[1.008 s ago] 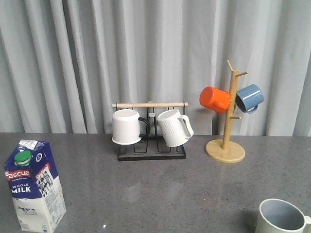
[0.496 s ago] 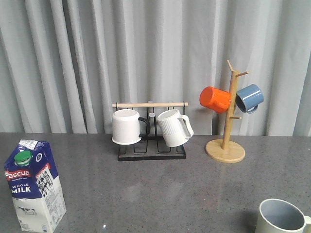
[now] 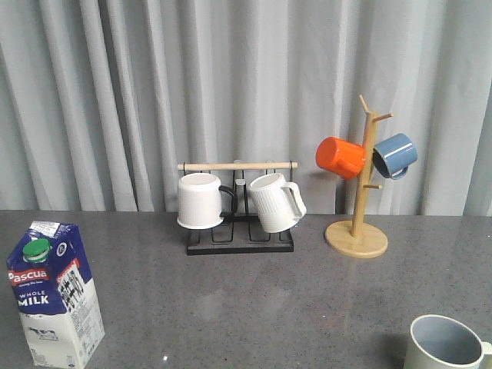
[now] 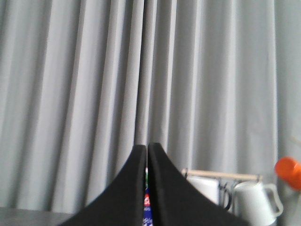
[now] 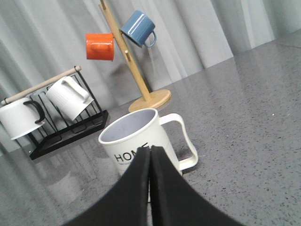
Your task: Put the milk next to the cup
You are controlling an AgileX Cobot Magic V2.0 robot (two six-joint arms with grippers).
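Both arms' jaws are pressed together and hold nothing. The left gripper (image 4: pixel 146 188) points up toward the curtain behind the milk (image 3: pixel 54 292), which stands upright at the front view's lower left. The cup (image 3: pixel 448 344) sits well apart at lower right, just beyond the right gripper (image 5: pixel 151 183). The left arm looks nearer the carton.

Honestly nothing has moved across the front-view shots. The milk (image 3: pixel 54 294) sits at the same near-left spot on the surface (image 3: pixel 246 300), the cup (image 3: pixel 447 344) is at the same near-right corner, and neither arm has come into that view.
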